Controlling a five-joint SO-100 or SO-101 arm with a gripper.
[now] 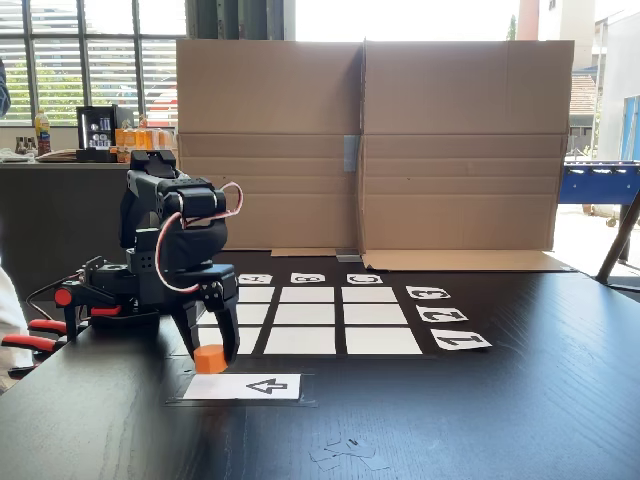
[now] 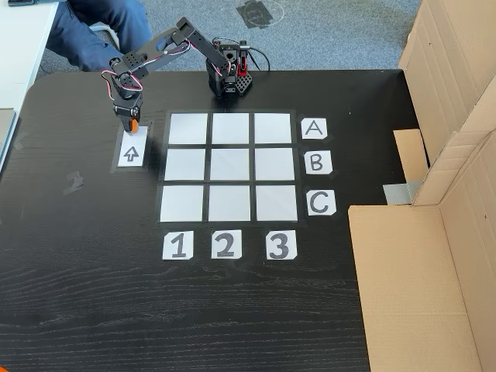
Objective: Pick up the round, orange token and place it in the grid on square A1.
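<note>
Beside grid [image 2: 230, 168] tagged A-C, 1-3: end effector [image 1: 211, 358] clamps token [image 1: 209, 360].

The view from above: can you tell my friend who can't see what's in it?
A black robot arm's gripper is closed around a small orange token over a white arrow card. Beside it lies a grid of nine white squares, tagged A, B, C and 1, 2, 3.

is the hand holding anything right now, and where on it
The hand has its two fingers around the sides of the orange token, just above the arrow card. Whether the token is lifted cannot be told.
</note>
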